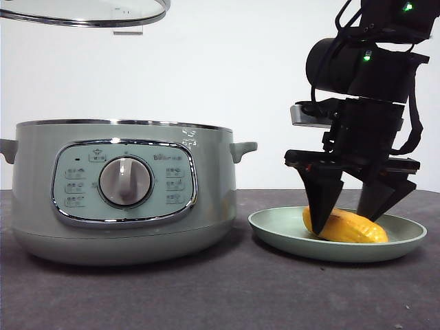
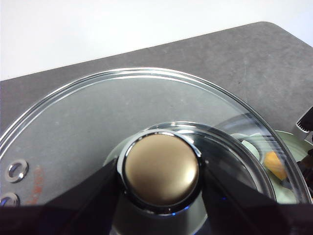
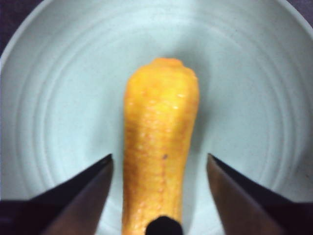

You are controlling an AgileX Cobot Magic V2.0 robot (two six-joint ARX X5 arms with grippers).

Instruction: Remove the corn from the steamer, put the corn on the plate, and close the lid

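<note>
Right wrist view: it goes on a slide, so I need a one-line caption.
Open right gripper straddles the corn lying on the plate.

The round sage-green steamer pot [image 1: 124, 192] stands open-topped, with clear room between its rim and the glass steel-rimmed lid [image 1: 86, 12] held high above. Right of it, a black gripper [image 1: 352, 206] straddles the shallow green plate [image 1: 275, 230].

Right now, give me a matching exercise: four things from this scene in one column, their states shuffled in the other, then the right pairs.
1. corn
2. lid
3. steamer
4. right gripper

A. uncovered on the table
B. open, fingers either side of the corn
C. lying on the plate
D. held up by the left gripper, above the steamer

Pairs: 1-C, 2-D, 3-A, 4-B
</note>
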